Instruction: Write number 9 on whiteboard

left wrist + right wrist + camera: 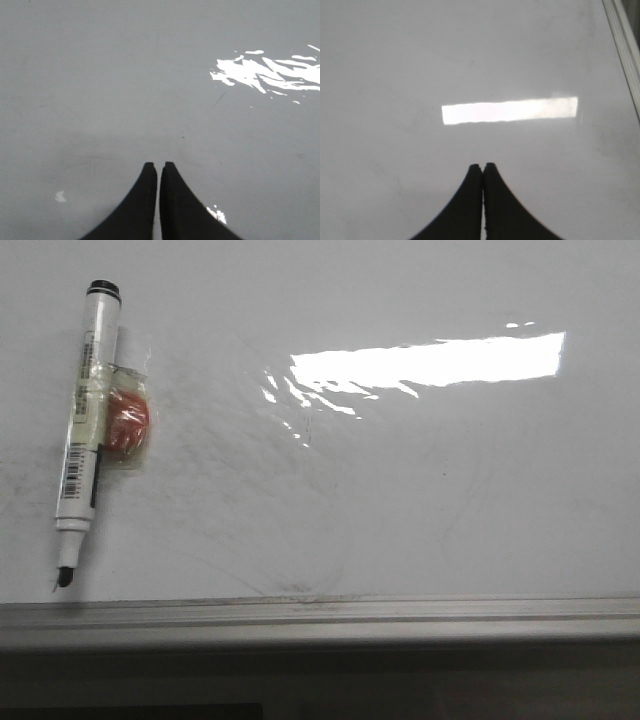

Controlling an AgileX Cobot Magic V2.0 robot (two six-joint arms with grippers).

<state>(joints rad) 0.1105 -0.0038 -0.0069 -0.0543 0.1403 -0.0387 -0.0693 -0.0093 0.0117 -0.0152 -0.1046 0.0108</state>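
Observation:
The whiteboard point(400, 500) fills the front view, glossy white with faint grey smears and a bright glare patch. No number 9 shows on it. A white marker point(86, 430) with a black cap end and an orange pad taped to it lies at the board's left, tip toward the near rail. Neither gripper shows in the front view. My left gripper point(159, 165) is shut and empty above bare board point(125, 90). My right gripper point(483, 165) is shut and empty above bare board point(395, 75).
A grey metal rail point(320, 615) runs along the board's near edge. Another rail point(625, 45) shows at the edge of the right wrist view.

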